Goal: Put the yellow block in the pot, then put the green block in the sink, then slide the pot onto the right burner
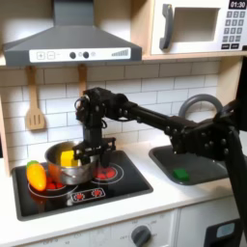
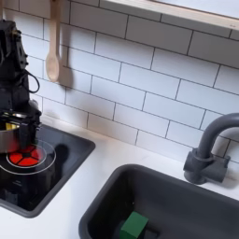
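The white counter (image 1: 183, 198) runs across the toy kitchen, carrying a black stovetop (image 1: 82, 188) toward the first exterior view's left and the sink (image 1: 198, 164) toward the first exterior view's right; in the second exterior view the dark basin (image 2: 177, 201) takes the lower right, with the curved faucet (image 2: 210, 149) at its far rim. The black arm (image 1: 145, 116) reaches from the first exterior view's right across to the stove. The pot (image 1: 69, 166) sits over the stovetop's left part, partly covering the left burner, while the red ring of the right burner (image 1: 104, 174) lies bare just beside it. The gripper (image 1: 89, 151) hangs at the pot's right rim; its claw is spread, not pinching the rim. A wooden spatula (image 1: 35, 108) hangs on the tiled wall behind the stove. An orange-yellow oval toy (image 1: 36, 175) lies just left of the pot. The yellow block (image 1: 66, 157) rests inside the pot. The green block (image 2: 134, 225) lies on the sink floor, seen in both exterior views.
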You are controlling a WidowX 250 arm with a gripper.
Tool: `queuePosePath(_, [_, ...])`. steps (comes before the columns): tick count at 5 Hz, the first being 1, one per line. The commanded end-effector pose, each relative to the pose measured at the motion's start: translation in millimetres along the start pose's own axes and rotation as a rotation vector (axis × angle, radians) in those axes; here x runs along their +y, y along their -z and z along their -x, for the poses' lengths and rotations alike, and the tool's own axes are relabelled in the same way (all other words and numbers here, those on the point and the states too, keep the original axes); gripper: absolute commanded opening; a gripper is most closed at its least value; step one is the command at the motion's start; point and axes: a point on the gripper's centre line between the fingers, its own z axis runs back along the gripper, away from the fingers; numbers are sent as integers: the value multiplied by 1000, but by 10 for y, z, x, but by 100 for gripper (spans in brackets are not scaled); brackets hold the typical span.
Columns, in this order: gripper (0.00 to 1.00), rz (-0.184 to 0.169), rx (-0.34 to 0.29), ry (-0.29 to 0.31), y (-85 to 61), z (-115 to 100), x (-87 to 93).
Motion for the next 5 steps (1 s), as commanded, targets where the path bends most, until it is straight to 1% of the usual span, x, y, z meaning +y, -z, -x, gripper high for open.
queuePosePath(1, [0, 6, -15, 13, -14, -5, -45])
queuePosePath(3, [0, 13, -10, 39, -14, 36, -107])
queuePosePath(4, [0, 12, -15, 39, -11, 53, -128])
queuePosePath(5, [0, 12, -11, 63, -4, 56, -225])
